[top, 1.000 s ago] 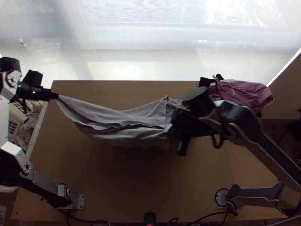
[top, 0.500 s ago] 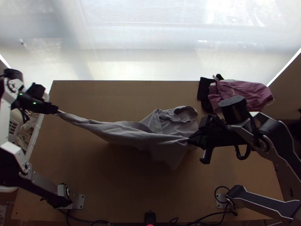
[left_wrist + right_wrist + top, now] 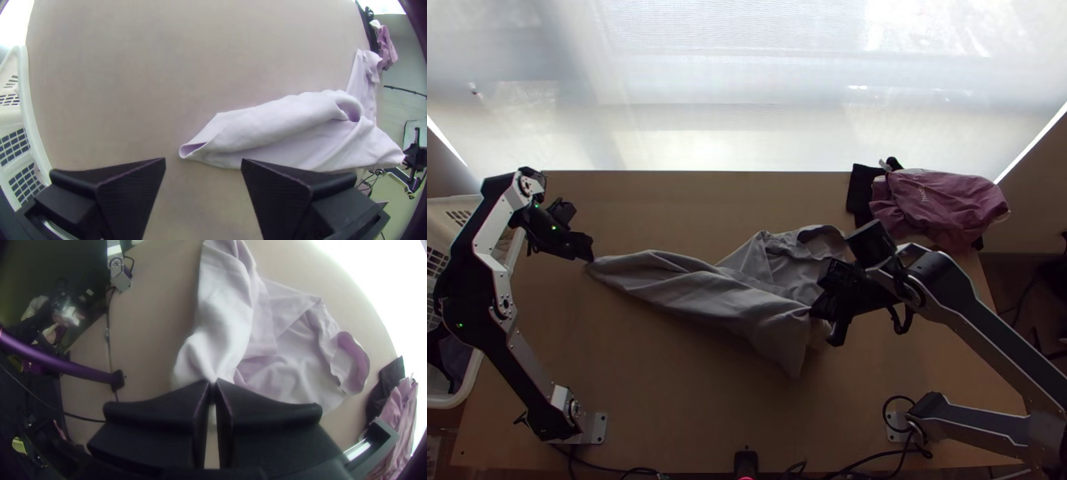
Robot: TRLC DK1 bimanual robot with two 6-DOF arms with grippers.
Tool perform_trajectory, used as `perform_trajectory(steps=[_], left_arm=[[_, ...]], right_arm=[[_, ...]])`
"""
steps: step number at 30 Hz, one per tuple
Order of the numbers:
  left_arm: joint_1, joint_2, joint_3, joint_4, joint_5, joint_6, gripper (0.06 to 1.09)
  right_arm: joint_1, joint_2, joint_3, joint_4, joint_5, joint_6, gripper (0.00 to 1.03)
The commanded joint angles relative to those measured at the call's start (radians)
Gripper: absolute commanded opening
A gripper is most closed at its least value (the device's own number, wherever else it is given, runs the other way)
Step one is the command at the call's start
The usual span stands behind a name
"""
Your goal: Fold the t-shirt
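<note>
One bunched t-shirt (image 3: 675, 286) is pinched in the right gripper (image 3: 817, 310), just beside the empty, wide-spread left gripper (image 3: 589, 256).

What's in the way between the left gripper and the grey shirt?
Nothing visible. The left gripper is open near the narrow end of the grey shirt, and no other thing lies between them.

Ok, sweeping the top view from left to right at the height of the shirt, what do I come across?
White basket → left gripper → grey t-shirt → pink cloth.
</note>
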Motion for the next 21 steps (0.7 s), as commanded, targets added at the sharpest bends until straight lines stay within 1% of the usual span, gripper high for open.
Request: perform_trajectory(steps=[1, 3, 4, 6, 8, 10, 12, 14, 18, 19, 21], left_arm=[[-0.028, -0.026, 0.066, 0.066, -0.002, 0.019, 1.05], [-0.029, -0.086, 0.089, 0.097, 0.03, 0.048, 1.05], [-0.034, -0.128, 0.076, 0.107, 0.05, 0.085, 1.05], [-0.058, -0.238, -0.013, 0.159, 0.053, 0.186, 1.04], [-0.089, -0.378, -0.187, 0.267, 0.038, 0.331, 1.04], [-0.124, -0.528, -0.405, 0.454, -0.04, 0.466, 1.04], [-0.149, -0.66, -0.591, 0.571, -0.057, 0.617, 1.04], [-0.161, -0.766, -0.731, 0.67, -0.068, 0.734, 1.03], [-0.127, -0.864, -0.869, 0.693, -0.062, 1.002, 1.03], [-0.11, -0.887, -0.893, 0.692, -0.046, 1.065, 1.03], [-0.08, -0.942, -0.947, 0.709, 0.018, 1.171, 1.02]], right_arm=[[-0.037, 0.073, -0.005, 0.045, 0.0, -0.011, 0.03], [-0.032, 0.087, -0.002, 0.057, 0.0, -0.008, 0.03], [-0.031, 0.091, -0.002, 0.065, 0.0, -0.003, 0.03], [-0.031, 0.097, -0.001, 0.065, 0.0, 0.0, 0.03], [-0.031, 0.107, -0.001, 0.065, 0.0, 0.001, 0.03], [-0.031, 0.11, -0.001, 0.065, 0.0, 0.006, 0.03], [-0.031, 0.11, -0.002, 0.065, 0.0, 0.009, 0.03], [-0.032, 0.111, -0.007, 0.065, 0.0, 0.009, 0.03], [-0.037, 0.104, -0.014, 0.065, 0.0, 0.012, 0.03], [-0.039, 0.102, -0.017, 0.064, 0.0, 0.015, 0.03], [-0.04, 0.101, -0.019, 0.064, 0.0, 0.021, 0.03]])
